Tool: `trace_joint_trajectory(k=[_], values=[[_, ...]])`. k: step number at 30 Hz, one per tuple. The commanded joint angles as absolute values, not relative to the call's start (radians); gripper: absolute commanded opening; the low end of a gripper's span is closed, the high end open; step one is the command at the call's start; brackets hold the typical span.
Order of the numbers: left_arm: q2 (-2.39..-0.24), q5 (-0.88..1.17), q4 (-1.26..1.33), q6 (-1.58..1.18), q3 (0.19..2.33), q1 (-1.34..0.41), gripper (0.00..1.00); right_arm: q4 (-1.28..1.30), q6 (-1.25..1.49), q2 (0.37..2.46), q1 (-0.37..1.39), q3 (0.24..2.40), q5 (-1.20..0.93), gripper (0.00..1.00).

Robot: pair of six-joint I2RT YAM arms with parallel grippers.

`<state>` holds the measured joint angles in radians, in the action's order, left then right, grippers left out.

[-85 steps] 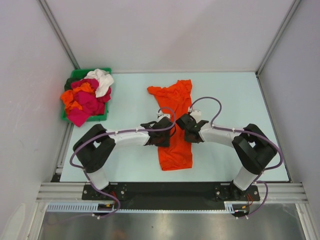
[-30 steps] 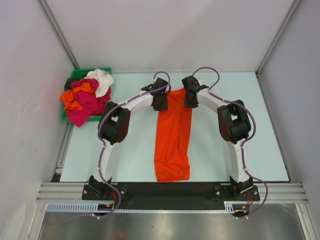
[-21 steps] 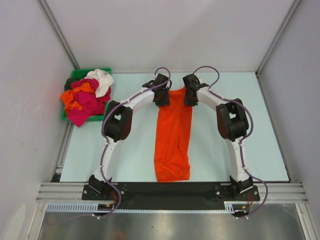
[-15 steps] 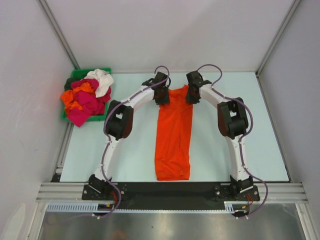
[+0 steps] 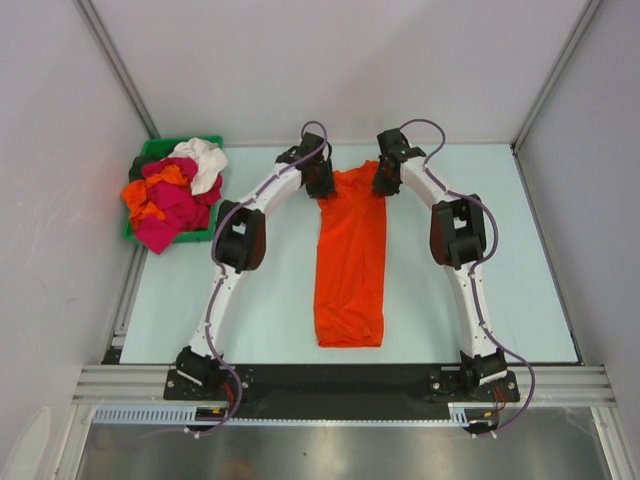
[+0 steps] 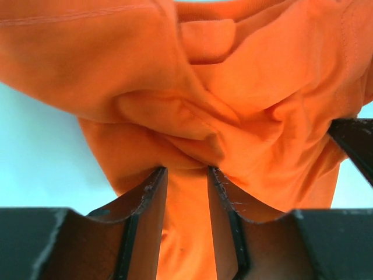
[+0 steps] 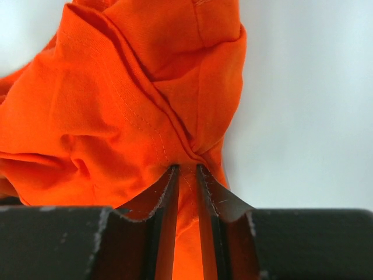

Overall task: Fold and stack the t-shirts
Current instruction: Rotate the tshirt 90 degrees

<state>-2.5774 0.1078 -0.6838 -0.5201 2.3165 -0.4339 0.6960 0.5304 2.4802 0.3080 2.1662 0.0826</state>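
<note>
A bright orange t-shirt (image 5: 350,258) lies stretched out lengthwise down the middle of the table, a long narrow strip from the far edge toward me. My left gripper (image 5: 320,180) is part open at its far left corner, with bunched orange cloth (image 6: 192,116) between the fingers (image 6: 152,192). At the far right corner my right gripper (image 5: 385,178) is shut on a pinch of the same shirt (image 7: 116,105), with cloth between its fingers (image 7: 205,186). More t-shirts in magenta, orange and white (image 5: 175,195) are heaped at the far left.
The heap of shirts overflows a green plastic bin (image 5: 150,150) at the table's far left corner. Both arms reach far forward, arching on either side of the orange shirt. Walls enclose the pale table (image 5: 480,280) on three sides.
Both grippers have carried the shirt's far end further away from me, pulling it out straight and flat. The near hem has slid a little away from the table's front edge.
</note>
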Motion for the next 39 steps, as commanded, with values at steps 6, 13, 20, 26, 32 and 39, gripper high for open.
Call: trace_joint_trajectory(k=[6, 13, 20, 26, 32, 39], values=[[-2.583, 0.112, -0.667, -0.512, 2.384, -0.387, 0.41, 0.701, 0.522, 2.603, 0.267, 2.301, 0.090, 0.25], [-2.389, 0.019, -0.670, -0.517, 2.336, -0.403, 0.47, 0.615, 0.520, 2.361, 0.305, 2.143, 0.159, 0.34], [-1.952, -0.104, -0.585, -0.499, 1.904, -0.506, 0.47, 0.611, 0.567, 1.909, 0.402, 1.751, 0.271, 0.66], [-1.616, -0.169, -0.488, -0.563, 1.383, -0.655, 0.45, 0.611, 0.658, 1.576, 0.547, 1.332, 0.293, 0.57], [-1.431, -0.209, -0.417, -0.658, 1.051, -0.831, 0.41, 0.626, 0.802, 1.399, 0.822, 1.060, 0.350, 0.01], [-1.376, -0.209, -0.403, -0.732, 0.911, -0.928, 0.38, 0.643, 0.928, 1.373, 0.995, 0.954, 0.408, 0.00]])
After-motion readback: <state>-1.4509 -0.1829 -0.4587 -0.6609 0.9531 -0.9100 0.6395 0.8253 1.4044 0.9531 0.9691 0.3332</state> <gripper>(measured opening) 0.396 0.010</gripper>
